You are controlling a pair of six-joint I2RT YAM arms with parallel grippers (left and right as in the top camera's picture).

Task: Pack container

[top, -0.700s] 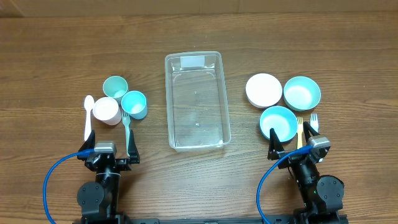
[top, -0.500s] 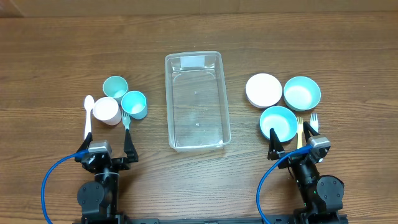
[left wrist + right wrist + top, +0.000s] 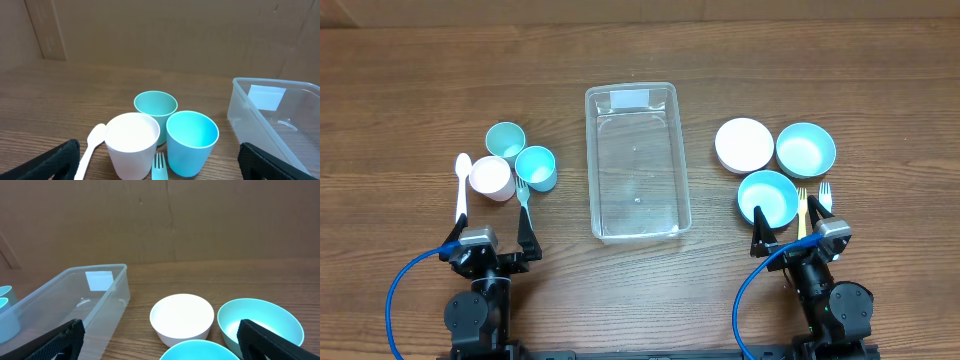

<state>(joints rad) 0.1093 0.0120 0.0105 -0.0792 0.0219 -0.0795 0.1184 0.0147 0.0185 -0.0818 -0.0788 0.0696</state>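
The clear plastic container [image 3: 591, 160] lies empty in the middle of the table; it also shows in the left wrist view [image 3: 239, 107] and the right wrist view [image 3: 107, 302]. My left gripper [image 3: 487, 233] is open and empty at the front left. Just beyond it stand a white cup [image 3: 131, 142], a teal cup [image 3: 155, 106] and a blue cup [image 3: 192, 140]. My right gripper [image 3: 788, 230] is open and empty at the front right, just short of a white bowl [image 3: 182, 316], a teal bowl [image 3: 260, 322] and a blue bowl [image 3: 767, 196].
A white spoon [image 3: 461, 190] and a teal fork [image 3: 523, 198] lie by the cups. A yellow fork [image 3: 801, 208] and a white fork [image 3: 825, 193] lie right of the blue bowl. A cardboard wall [image 3: 160, 35] stands behind the table.
My left gripper has shifted slightly to the left. The right arm and the objects have not moved.
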